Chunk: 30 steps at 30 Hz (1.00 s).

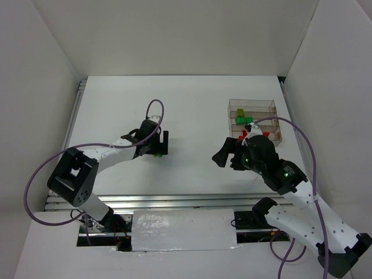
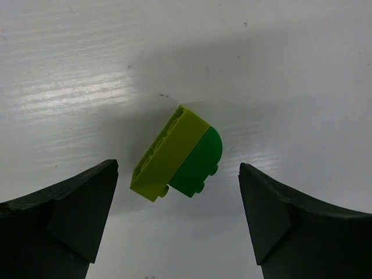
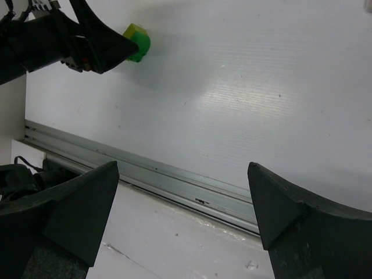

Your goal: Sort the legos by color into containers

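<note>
Top external view — fixed high above the near edge, looking down on the whole table (image 1: pixel 192 110), distant. Left wrist view: very close, facing straight down at a yellow-green and green lego pair (image 2: pixel 177 154). Right wrist view: from well above, looking down on the table — same pair seen far-off, upper left.

Smooth, glossy yellow-green plastic brick (image 2: pixel 165 157) and glossy dark green plastic brick (image 2: pixel 200 160); white table surface (image 2: pixel 279 70), finely ribbed with a soft sheen; matt black fingers (image 2: pixel 70 215); grooved silver metal rail (image 3: pixel 174 177).
</note>
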Motion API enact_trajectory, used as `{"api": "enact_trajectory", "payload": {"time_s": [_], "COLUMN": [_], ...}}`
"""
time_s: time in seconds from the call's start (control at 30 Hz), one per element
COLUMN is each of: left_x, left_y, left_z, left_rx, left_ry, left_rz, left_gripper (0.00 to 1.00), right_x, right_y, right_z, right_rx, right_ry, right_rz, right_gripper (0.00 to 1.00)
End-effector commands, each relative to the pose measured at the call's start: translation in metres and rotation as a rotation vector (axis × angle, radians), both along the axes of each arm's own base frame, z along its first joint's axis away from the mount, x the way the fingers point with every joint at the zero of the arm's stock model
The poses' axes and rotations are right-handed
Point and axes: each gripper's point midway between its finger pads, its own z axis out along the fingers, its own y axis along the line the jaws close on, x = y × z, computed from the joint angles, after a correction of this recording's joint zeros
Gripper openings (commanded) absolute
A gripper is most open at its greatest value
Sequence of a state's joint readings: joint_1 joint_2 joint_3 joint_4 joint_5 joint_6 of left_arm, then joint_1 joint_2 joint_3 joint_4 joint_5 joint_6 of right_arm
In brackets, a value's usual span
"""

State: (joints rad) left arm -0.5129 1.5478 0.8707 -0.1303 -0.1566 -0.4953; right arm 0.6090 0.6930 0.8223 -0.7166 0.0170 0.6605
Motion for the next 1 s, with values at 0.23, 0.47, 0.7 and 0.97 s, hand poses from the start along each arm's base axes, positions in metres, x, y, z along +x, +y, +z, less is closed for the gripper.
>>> {"api": "enact_trajectory", "payload": {"time_s": [0.23, 0.47, 0.7, 0.97], "left_x": [0.006, -0.033, -0.114, -0.142], "left_y": [-0.017, -0.076, -0.138, -0.152], "left_z": [-0.024, 0.021, 0.121, 0.144], "left_rx": [-0.02, -0.147, -0.403, -0.46], "left_ry": [0.03, -0.164, -0.584, -0.705], "left_rz": [-0.074, -0.353, -0.668, -0.744], "left_gripper": [0.51, 0.0, 0.0, 0.0], "right_x": [0.006, 0.019, 0.025, 0.002], "right_y": [0.008, 0.012, 0.036, 0.071], "right_z": [0.006, 0.018, 0.039, 0.035], "right_rx": [0.04, 0.106, 0.279, 0.381], "right_ry": [-0.058, -0.051, -0.035, 0.041], "right_rz": [0.016, -0.058, -0.053, 0.105], "right_gripper": [0.99, 0.99, 0.96, 0.92]}}
